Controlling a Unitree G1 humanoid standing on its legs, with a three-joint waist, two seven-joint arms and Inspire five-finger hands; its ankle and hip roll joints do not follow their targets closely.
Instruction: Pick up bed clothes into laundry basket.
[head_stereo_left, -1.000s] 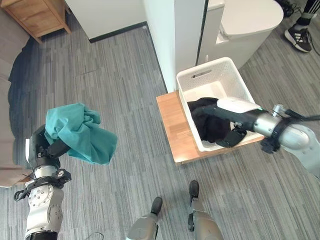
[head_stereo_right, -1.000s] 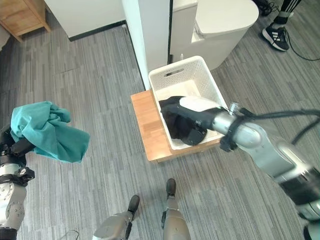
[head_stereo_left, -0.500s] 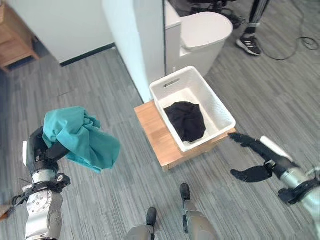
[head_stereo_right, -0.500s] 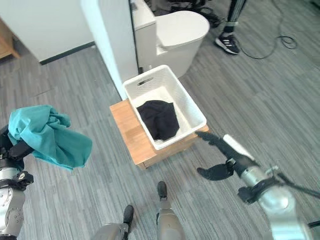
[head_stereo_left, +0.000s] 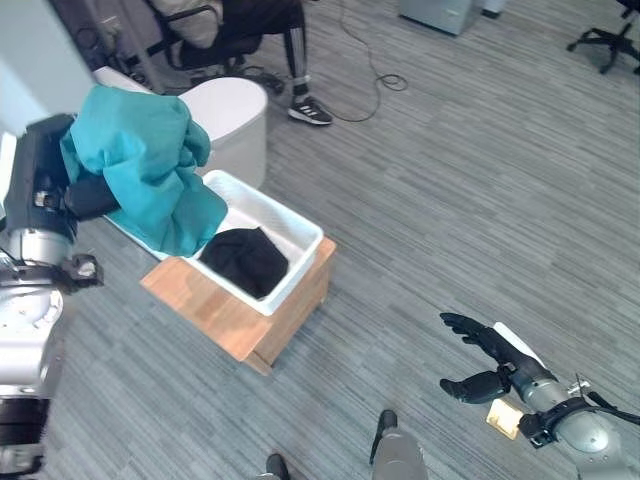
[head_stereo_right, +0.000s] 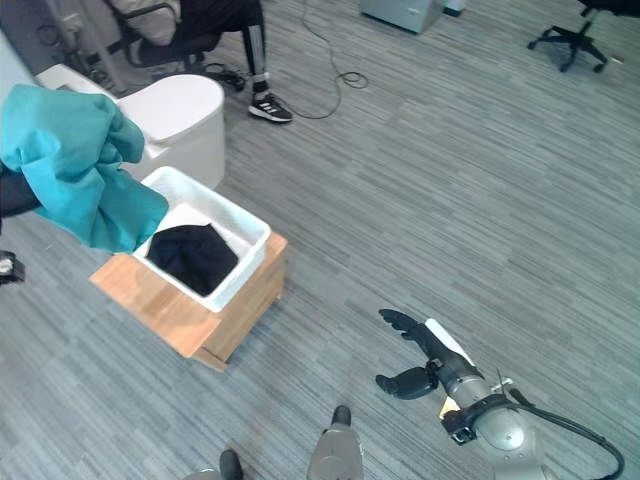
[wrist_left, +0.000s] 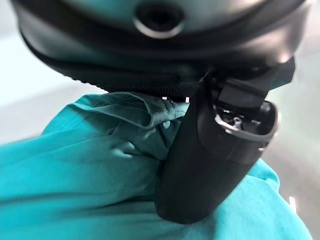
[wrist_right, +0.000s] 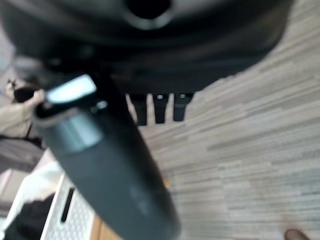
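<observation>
A teal cloth (head_stereo_left: 145, 165) hangs bunched from my left hand (head_stereo_left: 82, 195), which is shut on it, held up at the left and above the near end of the basket. In the left wrist view the thumb (wrist_left: 200, 155) presses into the teal cloth (wrist_left: 90, 165). The white laundry basket (head_stereo_left: 290, 225) stands on a low wooden stand (head_stereo_left: 240, 320) and holds a black garment (head_stereo_left: 243, 260). My right hand (head_stereo_left: 490, 360) is low at the right over the floor, open, with nothing in it, well apart from the basket.
A white toilet (head_stereo_left: 225, 110) stands behind the basket. A person's leg and shoe (head_stereo_left: 305, 105) and a black office chair (head_stereo_left: 210, 30) show at the back. Another chair base (head_stereo_left: 605, 40) stands far right. Grey plank floor (head_stereo_left: 480, 190) spreads to the right.
The whole picture has swung, so the camera moved. My left hand with the teal cloth now hangs by the basket's edge. My right hand stays open, farther from the basket.
</observation>
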